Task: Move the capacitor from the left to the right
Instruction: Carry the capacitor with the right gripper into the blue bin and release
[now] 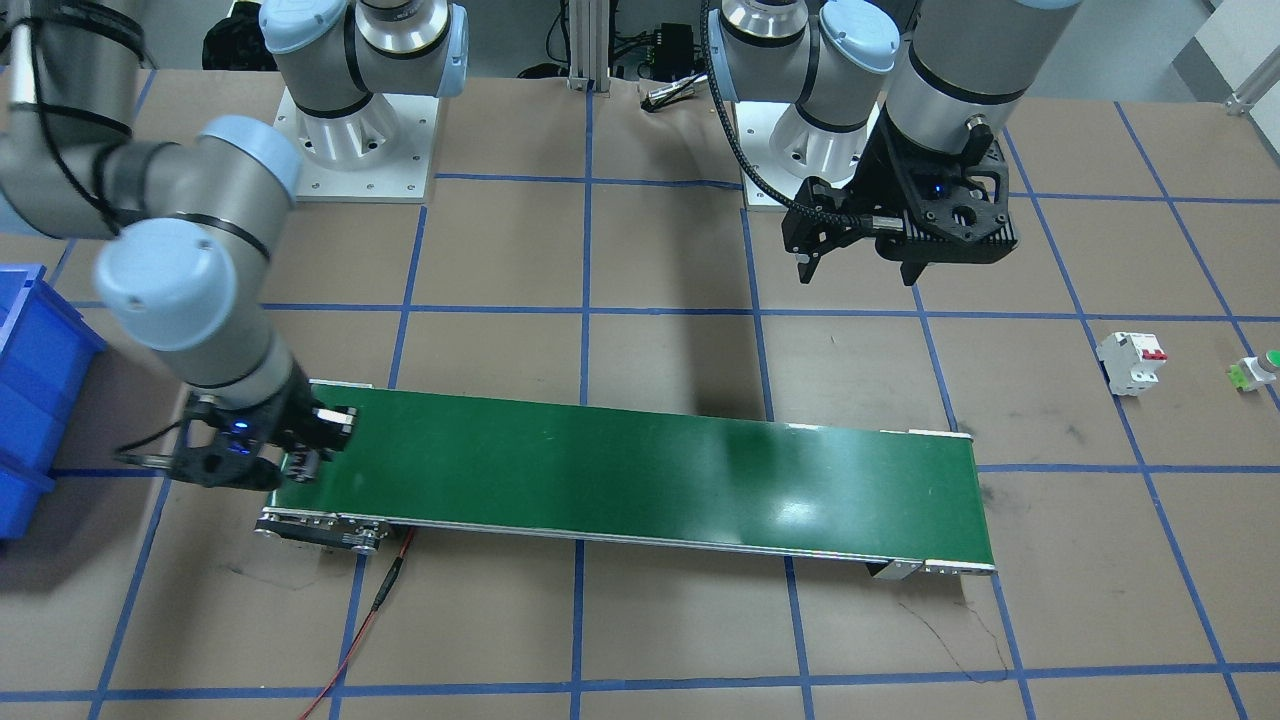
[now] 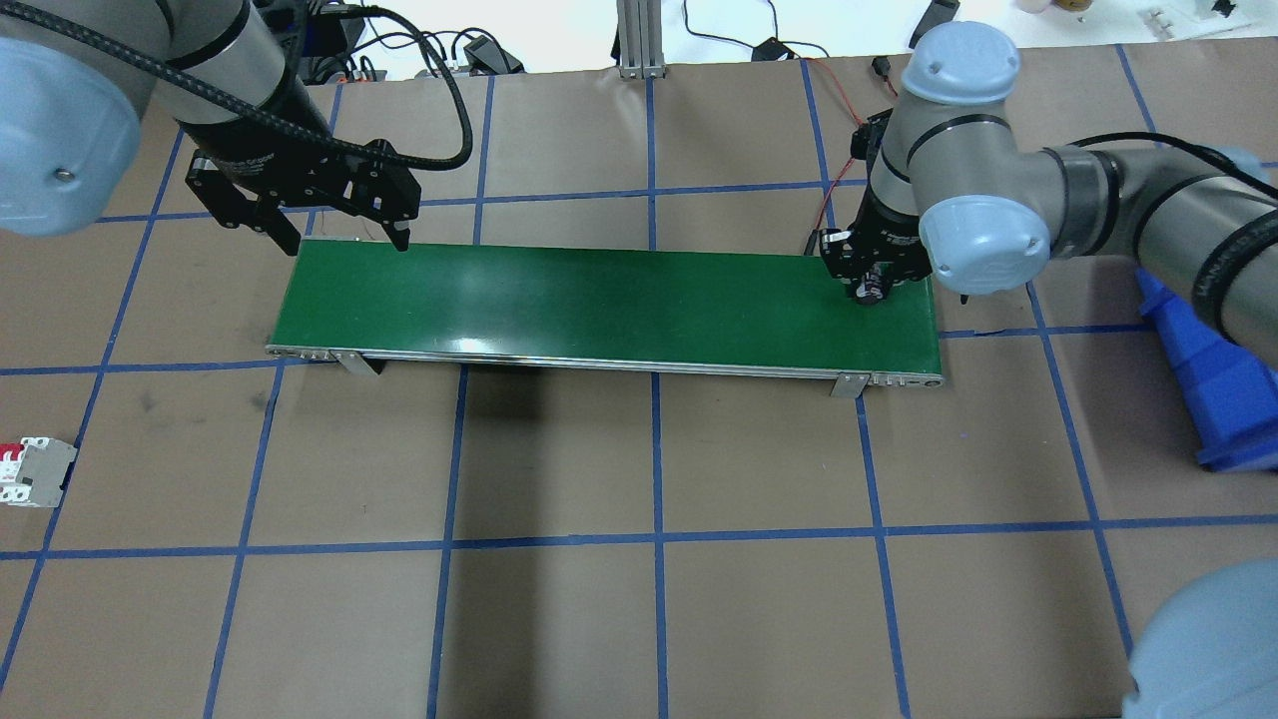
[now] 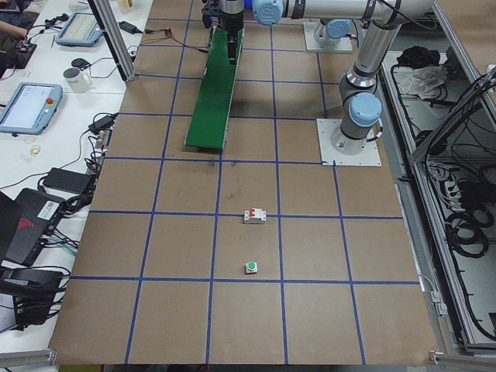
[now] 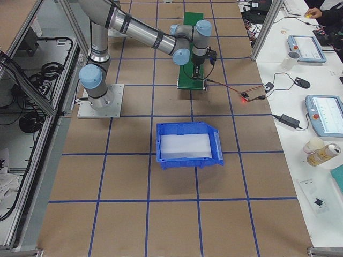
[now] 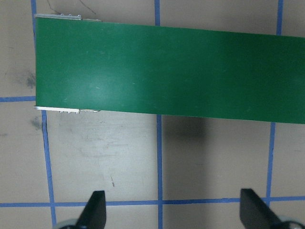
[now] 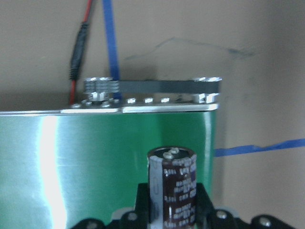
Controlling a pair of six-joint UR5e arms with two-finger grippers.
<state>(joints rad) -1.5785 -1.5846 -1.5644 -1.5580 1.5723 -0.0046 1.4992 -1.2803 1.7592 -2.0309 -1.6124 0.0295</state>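
Observation:
The capacitor (image 6: 172, 186) is a stubby black cylinder with pale markings and a silvery top. It lies on its side between the fingers of my right gripper (image 2: 871, 288), over the right end of the green conveyor belt (image 2: 599, 300). In the front-facing view the right gripper (image 1: 305, 462) is at the belt's left end, shut on the capacitor (image 1: 303, 466). My left gripper (image 2: 344, 238) is open and empty, high above the near edge of the belt's left part. It also shows in the front-facing view (image 1: 862, 268), and its spread fingertips (image 5: 95, 207) show in the left wrist view.
A white breaker with red switches (image 1: 1133, 362) and a green-capped push-button (image 1: 1258, 370) lie on the table on my left. A blue bin (image 4: 187, 144) stands on my right, beyond the belt's end. A red wire (image 1: 370, 610) runs from the belt's right end.

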